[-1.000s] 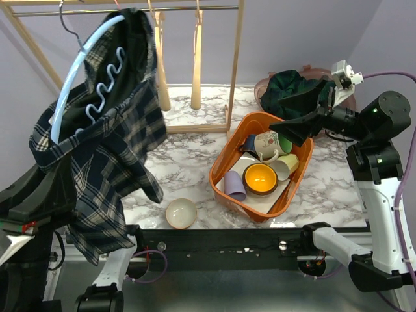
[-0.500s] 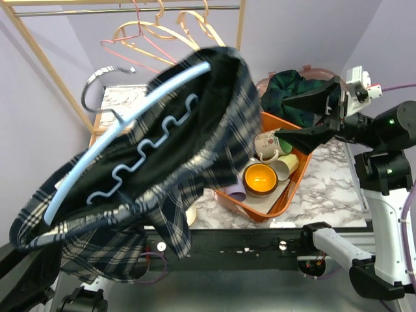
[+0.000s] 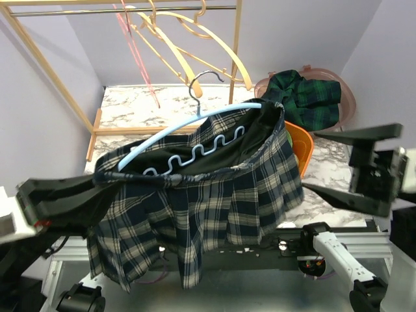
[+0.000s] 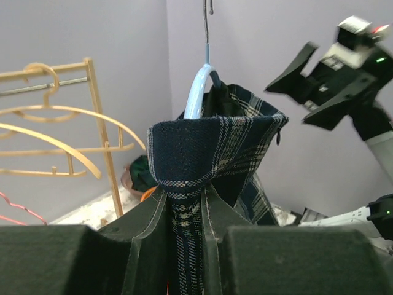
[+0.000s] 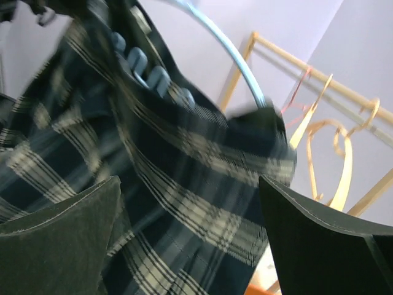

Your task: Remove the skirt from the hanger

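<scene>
The skirt [image 3: 195, 208], on its blue hanger [image 3: 195, 119], hangs centrally, hiding part of the orange bin [image 3: 304, 140]. Left jaws pinch its waistband; right jaws gape empty at 3 o'clock. A pink basket [image 3: 349, 103] at 1 o'clock holds green cloth [image 3: 305, 94].

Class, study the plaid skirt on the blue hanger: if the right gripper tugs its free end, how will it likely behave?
Probably floppy: the skirt hangs in loose pleats below the hanger. Likely light: one pinch by the left gripper carries it. It may catch on the hanger's wavy bar.
</scene>
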Action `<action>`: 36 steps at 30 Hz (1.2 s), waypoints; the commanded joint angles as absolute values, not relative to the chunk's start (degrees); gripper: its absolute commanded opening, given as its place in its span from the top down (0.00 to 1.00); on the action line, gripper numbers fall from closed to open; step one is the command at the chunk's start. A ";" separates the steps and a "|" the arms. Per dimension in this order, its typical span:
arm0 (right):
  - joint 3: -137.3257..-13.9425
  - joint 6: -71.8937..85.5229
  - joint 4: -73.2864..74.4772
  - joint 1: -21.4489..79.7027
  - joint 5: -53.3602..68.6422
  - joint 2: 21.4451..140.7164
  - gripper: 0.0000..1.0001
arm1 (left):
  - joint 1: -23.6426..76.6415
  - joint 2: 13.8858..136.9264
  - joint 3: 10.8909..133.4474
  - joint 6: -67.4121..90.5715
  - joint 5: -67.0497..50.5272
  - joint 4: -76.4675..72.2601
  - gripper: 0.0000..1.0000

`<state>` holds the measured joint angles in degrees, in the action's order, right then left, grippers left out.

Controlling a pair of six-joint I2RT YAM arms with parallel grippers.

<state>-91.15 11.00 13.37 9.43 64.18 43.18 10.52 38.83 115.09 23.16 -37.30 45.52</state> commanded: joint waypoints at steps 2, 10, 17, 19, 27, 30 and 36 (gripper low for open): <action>-96.85 10.97 17.41 9.67 64.95 42.97 0.00 | 10.37 39.55 109.70 22.50 -40.69 37.10 1.00; -104.94 29.59 9.50 9.75 72.15 58.60 0.03 | 10.37 37.62 95.30 31.19 -51.94 20.68 1.00; -101.77 32.97 4.38 11.24 74.19 64.59 0.11 | 10.37 38.76 90.00 37.53 -54.84 11.60 1.00; -104.04 28.94 8.60 14.05 72.34 66.61 0.11 | 10.37 38.94 90.26 37.88 -55.37 11.08 1.00; -108.11 26.81 8.10 25.29 68.82 71.45 0.11 | 10.37 39.72 88.33 40.96 -56.08 5.89 1.00; -108.11 25.67 8.43 28.99 68.03 72.51 0.11 | 10.37 40.51 88.15 40.78 -56.07 5.80 1.00; -109.24 22.33 12.03 34.09 64.35 75.49 0.15 | 10.37 42.45 90.44 39.55 -56.60 6.24 1.00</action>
<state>-107.68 25.06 9.06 31.07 68.23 72.71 10.46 40.86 88.03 39.13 -58.26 12.03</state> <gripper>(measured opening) 0.872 0.268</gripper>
